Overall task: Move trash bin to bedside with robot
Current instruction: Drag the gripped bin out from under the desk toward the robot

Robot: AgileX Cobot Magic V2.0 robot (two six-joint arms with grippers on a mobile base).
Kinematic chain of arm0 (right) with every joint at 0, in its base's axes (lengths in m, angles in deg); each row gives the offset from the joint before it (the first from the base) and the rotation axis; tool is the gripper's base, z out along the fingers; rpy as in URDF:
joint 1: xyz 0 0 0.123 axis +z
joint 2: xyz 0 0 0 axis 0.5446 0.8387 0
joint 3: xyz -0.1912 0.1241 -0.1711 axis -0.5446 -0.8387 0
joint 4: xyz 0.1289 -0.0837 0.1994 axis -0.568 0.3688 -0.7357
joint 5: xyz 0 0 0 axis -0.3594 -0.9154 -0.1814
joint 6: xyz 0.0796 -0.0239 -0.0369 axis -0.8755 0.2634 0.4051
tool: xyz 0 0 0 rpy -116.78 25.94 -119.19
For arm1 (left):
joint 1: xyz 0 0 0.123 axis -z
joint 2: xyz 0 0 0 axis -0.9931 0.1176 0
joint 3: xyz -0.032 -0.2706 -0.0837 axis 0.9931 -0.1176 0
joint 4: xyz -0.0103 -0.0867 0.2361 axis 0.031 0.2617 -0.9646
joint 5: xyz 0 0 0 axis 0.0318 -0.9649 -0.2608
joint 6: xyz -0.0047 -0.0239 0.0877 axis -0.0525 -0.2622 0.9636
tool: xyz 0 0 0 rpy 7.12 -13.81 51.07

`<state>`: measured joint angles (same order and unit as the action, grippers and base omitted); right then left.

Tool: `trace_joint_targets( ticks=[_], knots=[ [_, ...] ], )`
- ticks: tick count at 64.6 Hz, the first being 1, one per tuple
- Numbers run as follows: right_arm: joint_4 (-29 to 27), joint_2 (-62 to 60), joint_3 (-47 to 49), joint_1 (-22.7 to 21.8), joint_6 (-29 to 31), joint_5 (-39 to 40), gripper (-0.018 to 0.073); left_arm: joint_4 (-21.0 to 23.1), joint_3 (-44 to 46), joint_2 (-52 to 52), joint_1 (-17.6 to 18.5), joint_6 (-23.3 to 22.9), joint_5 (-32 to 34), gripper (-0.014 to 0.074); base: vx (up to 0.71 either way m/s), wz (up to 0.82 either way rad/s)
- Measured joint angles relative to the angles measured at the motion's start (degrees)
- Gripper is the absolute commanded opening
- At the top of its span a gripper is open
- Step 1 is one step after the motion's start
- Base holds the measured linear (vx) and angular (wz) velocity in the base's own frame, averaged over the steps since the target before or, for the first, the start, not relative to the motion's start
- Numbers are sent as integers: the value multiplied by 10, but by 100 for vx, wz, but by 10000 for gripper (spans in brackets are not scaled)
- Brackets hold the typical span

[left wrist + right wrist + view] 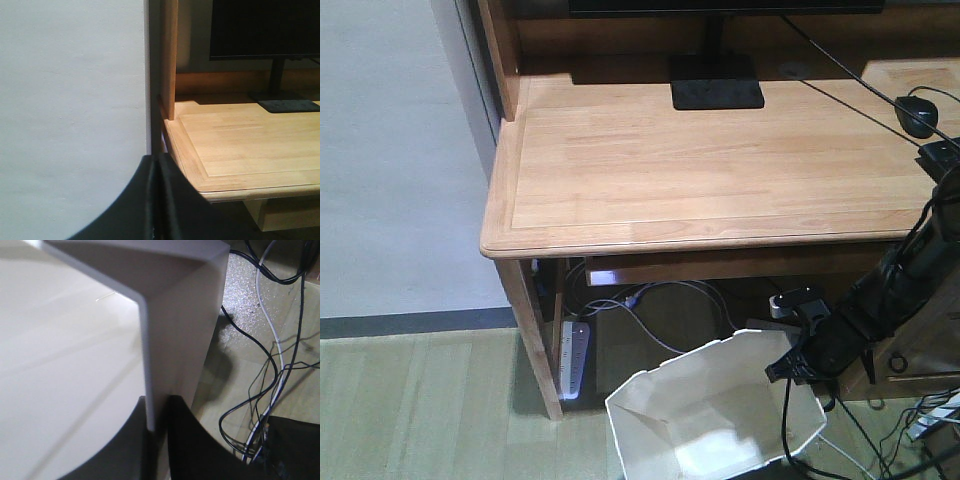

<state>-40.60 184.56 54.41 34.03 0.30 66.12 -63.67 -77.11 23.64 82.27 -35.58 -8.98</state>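
Observation:
The white trash bin point(710, 410) stands on the floor under the front edge of the wooden desk, its cream inside showing. The robot's black right arm point(880, 300) reaches down from the right. My right gripper point(790, 368) is at the bin's right rim. In the right wrist view the thin bin wall point(175, 315) runs between the two fingers, and the right gripper point(157, 410) is shut on it. My left gripper point(159, 160) is shut with nothing in it, held up near the desk's left corner. The bedside is out of view.
The light wooden desk point(700, 170) carries a monitor stand point(716, 90) and a black mouse point(918, 115). A white power strip point(575, 360) leans by the desk leg. Loose cables point(270, 340) lie on the floor right of the bin. A white wall point(70, 100) is on the left.

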Motion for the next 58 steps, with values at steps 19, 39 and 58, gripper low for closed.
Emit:
trace_joint_targets(
  ticks=[19, 39, 58],
  knots=[
    [-20, -23, -52, 0, 14, 28, -4, 0, 0, 0, 0, 0, 0, -6, 0, 0],
    [-20, -70, -73, 0, 32, 35, -4, 0, 0, 0, 0, 0, 0, -6, 0, 0],
    [-25, -76, -73, 0, 37, 33, -4, 0, 0, 0, 0, 0, 0, -6, 0, 0]
  ],
)
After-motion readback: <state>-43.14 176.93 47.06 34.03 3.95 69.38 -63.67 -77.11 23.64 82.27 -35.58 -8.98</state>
